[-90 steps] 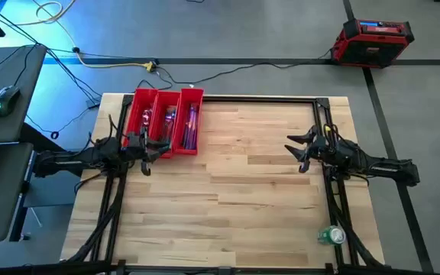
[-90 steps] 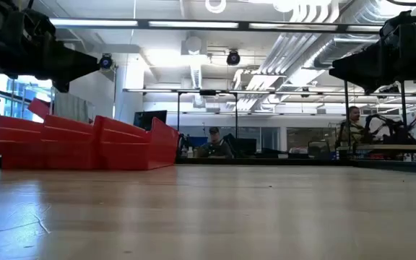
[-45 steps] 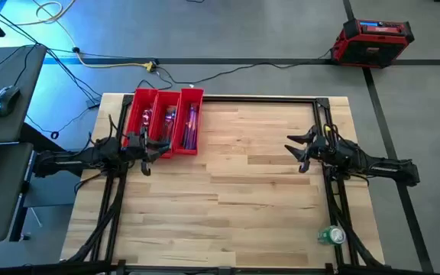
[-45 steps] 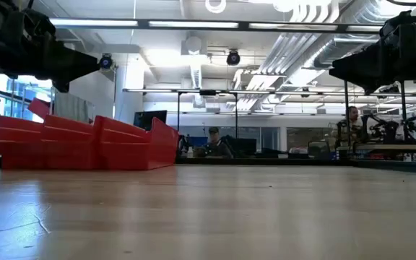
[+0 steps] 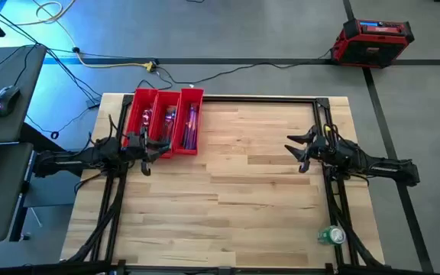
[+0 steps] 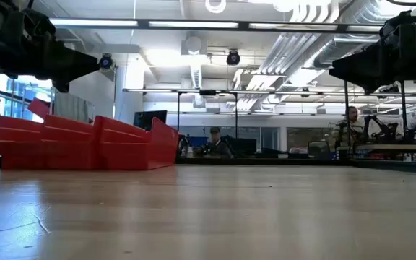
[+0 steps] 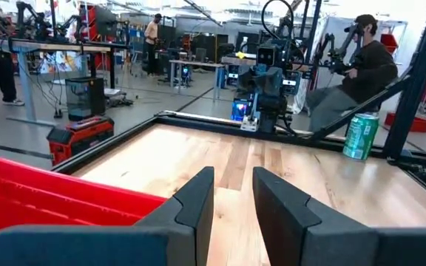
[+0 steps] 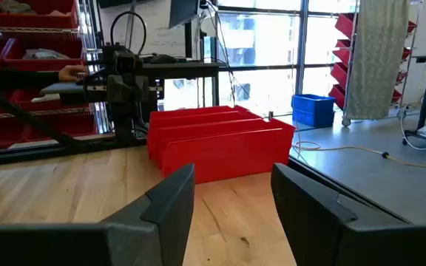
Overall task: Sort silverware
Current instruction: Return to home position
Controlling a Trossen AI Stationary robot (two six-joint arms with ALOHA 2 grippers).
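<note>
The silverware (image 5: pixel 169 122) is lying inside the red tray (image 5: pixel 159 92) at the far left corner of the bench (image 5: pixel 243 206), its purple and pink-blue pieces showing in all three compartments, though which kind is sitting in which compartment is too small to tell. The left gripper (image 5: pixel 151 153) is hovering just beside the tray's near edge, over its left part, and is pointing across the bench toward the other arm. In the left wrist view its fingers (image 7: pixel 195 198) are standing apart with a narrow gap of bare wood showing between them, holding nothing. The right gripper (image 5: pixel 296 153) is hanging over the right side of the bench, well apart from the tray and facing it. Its fingers (image 8: pixel 170 199) are standing wider apart, and nothing is sitting between them. In the right wrist view the tray (image 8: pixel 217 140) is showing beyond them, with the left arm just behind it. From the low view the tray (image 6: pixel 85 144) is resting flat on the wood at the left, and both arms are hanging above the bench at the upper corners. A green can (image 5: pixel 331 235) is standing at the near right edge of the bench, and a red case (image 5: pixel 374 34) is sitting on the floor beyond the far right corner. In the room behind, people are sitting at desks — one in a dark top (image 7: pixel 367 68) is close to the right arm's side.
</note>
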